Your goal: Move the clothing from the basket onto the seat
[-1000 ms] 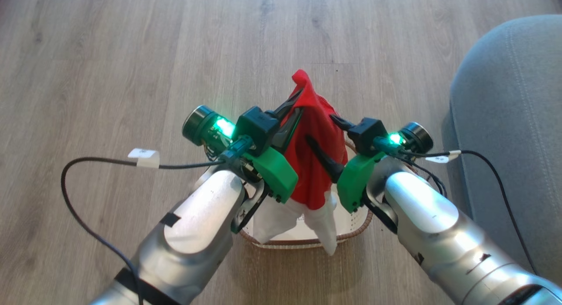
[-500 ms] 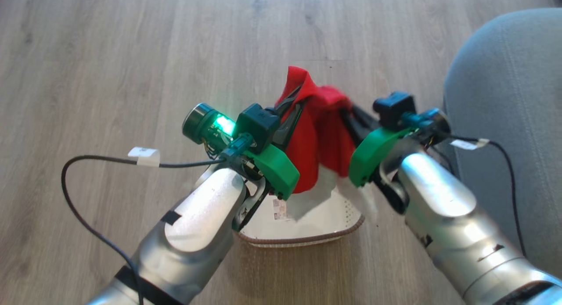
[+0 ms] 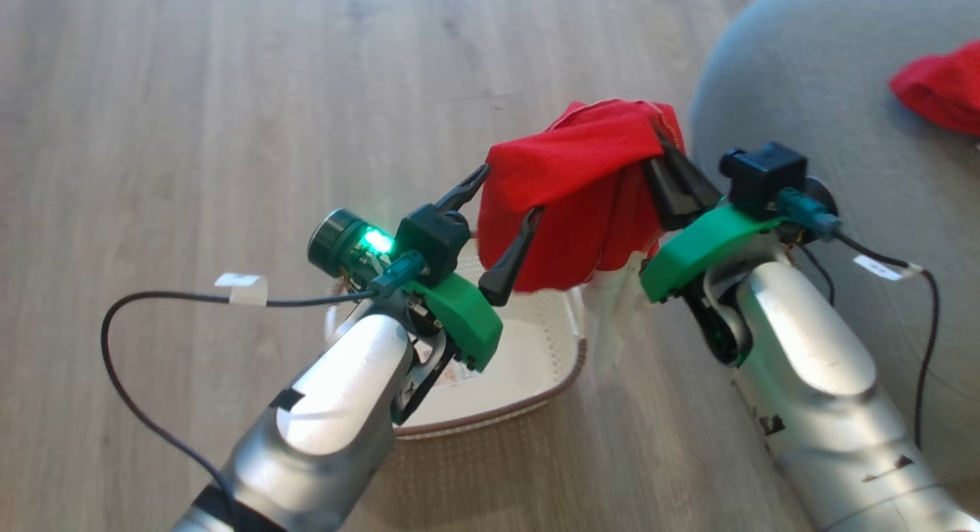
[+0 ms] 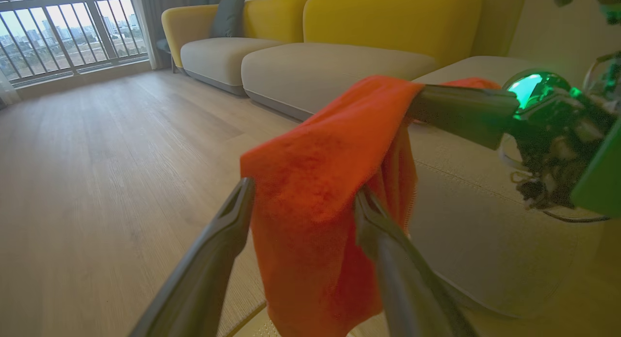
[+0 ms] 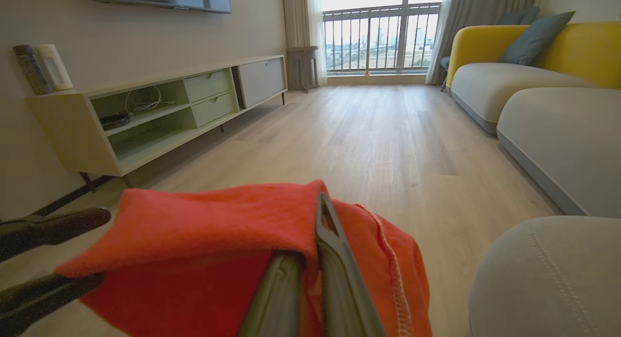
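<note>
Seat (image 3: 804,96), grey and rounded, lies just to the right of our right gripper (image 3: 660,138) and carries a loose red garment (image 3: 938,84) well beyond that gripper, far to its right. Next in size, the basket (image 3: 490,421) sits on the wooden floor (image 3: 191,96) under our left gripper (image 3: 509,191), below and to the left of the right one. We hold the other red garment (image 3: 582,180) in the air above the basket's far right corner. Our right gripper's fingers are pressed together on its upper edge, and it drapes leftward from them. Our left gripper's fingers are spread wide, with the cloth hanging between them, unpinched. A blurred white trim (image 3: 612,318) dangles beneath the right gripper.
</note>
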{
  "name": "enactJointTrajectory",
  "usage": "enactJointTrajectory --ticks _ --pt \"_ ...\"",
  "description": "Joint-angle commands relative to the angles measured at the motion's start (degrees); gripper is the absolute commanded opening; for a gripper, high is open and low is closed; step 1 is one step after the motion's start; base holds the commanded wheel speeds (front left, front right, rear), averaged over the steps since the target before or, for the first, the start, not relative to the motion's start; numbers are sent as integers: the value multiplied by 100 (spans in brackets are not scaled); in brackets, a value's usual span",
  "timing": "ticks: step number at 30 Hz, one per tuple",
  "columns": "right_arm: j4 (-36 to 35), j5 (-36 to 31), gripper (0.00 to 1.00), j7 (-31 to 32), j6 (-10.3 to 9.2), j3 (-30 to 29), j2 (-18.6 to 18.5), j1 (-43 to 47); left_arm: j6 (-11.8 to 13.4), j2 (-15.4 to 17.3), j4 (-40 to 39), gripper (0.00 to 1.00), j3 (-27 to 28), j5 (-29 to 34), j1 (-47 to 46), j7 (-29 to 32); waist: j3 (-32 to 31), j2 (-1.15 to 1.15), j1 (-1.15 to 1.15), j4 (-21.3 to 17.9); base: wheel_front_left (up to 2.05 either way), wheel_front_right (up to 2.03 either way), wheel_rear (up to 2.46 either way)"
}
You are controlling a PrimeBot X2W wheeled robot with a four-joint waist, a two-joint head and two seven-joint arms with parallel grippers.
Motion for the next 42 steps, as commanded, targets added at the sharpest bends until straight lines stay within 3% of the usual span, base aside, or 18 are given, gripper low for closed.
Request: enactJointTrajectory --ticks 1,9,26,34,42 --pt "-387 -49 0 -38 -1 -74 37 2 -29 110 -164 100 245 48 -125 -56 57 0 0 -312 0 0 0" --pt "-1100 -57 0 -38 -1 -676 -46 249 -177 177 -178 100 441 153 40 -56 110 0 0 -1022 0 0 0" --pt "-1862 142 0 -38 -1 -840 -14 942 -226 254 -309 100 1001 333 425 -56 -5 0 0 -2451 0 0 0" --pt "-2124 138 0 -38 -1 -992 -200 1169 -336 210 -341 100 1035 498 444 -56 184 0 0 -2554 0 0 0" --pt "-2165 -104 0 -38 -1 -928 -880 411 -428 217 -280 100 985 643 427 -56 516 0 0 -2430 0 0 0"
